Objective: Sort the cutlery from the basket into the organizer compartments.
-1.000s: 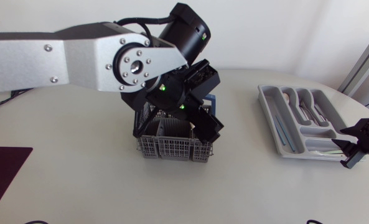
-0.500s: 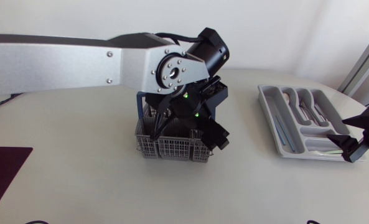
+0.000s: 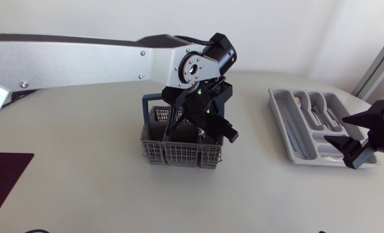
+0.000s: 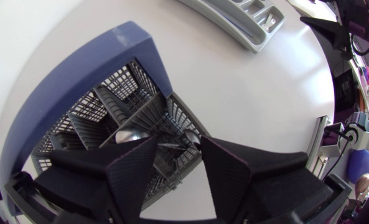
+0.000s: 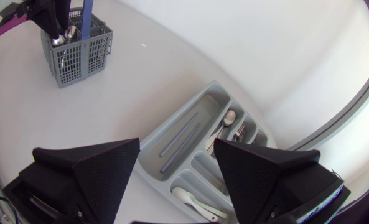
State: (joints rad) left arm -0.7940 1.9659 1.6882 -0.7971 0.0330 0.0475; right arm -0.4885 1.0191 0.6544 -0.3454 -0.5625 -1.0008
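As the left arm reaches past desk centre, its claw (image 3: pixel 208 126) hangs directly over the basket (image 3: pixel 179 154), toward the basket's 3 o'clock side in head view. Left wrist view: claw (image 4: pixel 178 146) is parted to a moderate gap and holds nothing. Two spoon bowls (image 4: pixel 132 134) show just below and ahead of the fingertips, inside a grid compartment.

Key relation: the spoons stand roughly upright, bowls up, so their long axis runs approx. in line with the claw's approach. The target lies straight down from the claw, slightly toward one finger. Whether the fingers touch anything yet cannot be told.

Left arm is clearly the nearer. Right claw (image 3: pixel 344 133) sits well apart at approx. 3 o'clock from the basket, beside the organizer (image 3: pixel 279 123), spread wide and empty.

Condition of items:
- Spoons: metal, shiny, partly hidden by the grid walls.
- Basket: grey mesh with a blue handle (image 4: pixel 128 56), upright at desk centre.
- Organizer: grey, several compartments, already holds some cutlery. Right wrist view confirms this.

Judgement: pick phase, grasp not yet made. A short descent and centring on one spoon is req'd.
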